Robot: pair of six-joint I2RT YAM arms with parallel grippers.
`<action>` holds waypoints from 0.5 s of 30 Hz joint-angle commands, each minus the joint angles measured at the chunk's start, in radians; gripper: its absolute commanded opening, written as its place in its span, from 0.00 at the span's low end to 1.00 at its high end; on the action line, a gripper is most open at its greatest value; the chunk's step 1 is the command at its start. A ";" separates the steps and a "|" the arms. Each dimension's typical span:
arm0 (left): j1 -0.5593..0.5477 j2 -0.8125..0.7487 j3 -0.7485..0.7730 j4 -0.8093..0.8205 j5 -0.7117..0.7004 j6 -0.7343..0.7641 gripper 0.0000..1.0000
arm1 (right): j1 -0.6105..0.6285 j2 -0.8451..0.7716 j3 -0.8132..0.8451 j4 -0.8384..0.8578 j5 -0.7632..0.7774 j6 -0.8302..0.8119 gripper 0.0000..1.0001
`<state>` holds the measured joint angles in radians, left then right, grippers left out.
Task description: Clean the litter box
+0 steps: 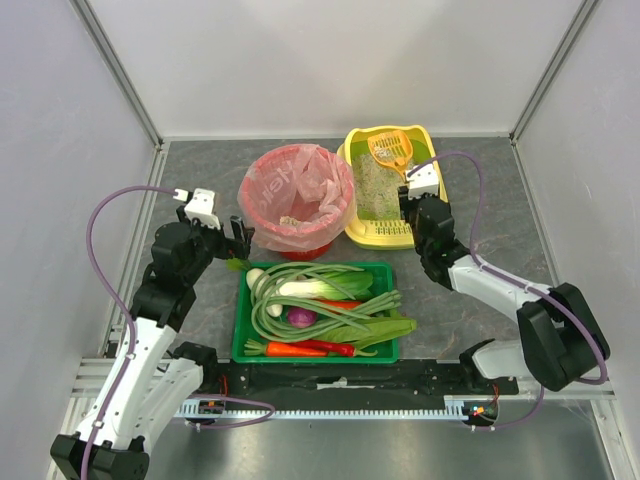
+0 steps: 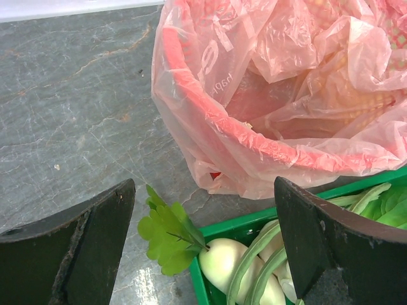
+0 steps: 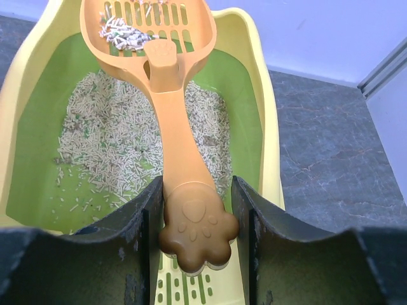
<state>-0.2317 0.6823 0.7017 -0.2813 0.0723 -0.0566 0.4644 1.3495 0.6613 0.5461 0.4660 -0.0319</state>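
Litter box [image 1: 380, 236] sits at back of table, a little right of centre, just beside bagged red bin [image 1: 295, 200]; much litter remains inside. Orange scoop [image 3: 172, 108] carries pellets over the box's far end, not yet dumped. Right gripper [image 3: 197, 194] pinches the scoop handle. Left gripper [image 2: 203, 184] spread wide, empty, near bin.

Top view overlooks table [image 1: 210, 160]; wrist views close on bin [image 2: 210, 108], litter box [image 3: 270, 140].

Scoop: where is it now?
Top view, back right: the orange scoop is over the litter box, right of the red bin, handle between the right fingers.
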 commanded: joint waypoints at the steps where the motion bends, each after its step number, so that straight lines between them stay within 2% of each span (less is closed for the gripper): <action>1: -0.001 -0.020 0.001 0.044 0.017 0.028 0.96 | 0.002 0.006 0.024 -0.030 0.039 0.017 0.00; 4: -0.003 -0.024 0.001 0.044 0.020 0.028 0.96 | 0.003 -0.009 0.046 -0.109 0.004 0.065 0.00; 9: -0.001 -0.030 -0.001 0.044 0.021 0.026 0.96 | 0.022 -0.101 -0.015 -0.167 0.002 0.132 0.00; 12: -0.003 -0.030 0.001 0.045 0.030 0.023 0.96 | 0.017 -0.066 0.004 -0.135 0.055 0.070 0.00; 15: -0.001 -0.036 0.001 0.045 0.031 0.023 0.96 | 0.008 -0.012 0.073 -0.191 0.068 0.055 0.00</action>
<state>-0.2317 0.6609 0.7017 -0.2810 0.0872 -0.0570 0.4805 1.2919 0.6540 0.3744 0.4927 0.0349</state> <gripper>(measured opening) 0.960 0.502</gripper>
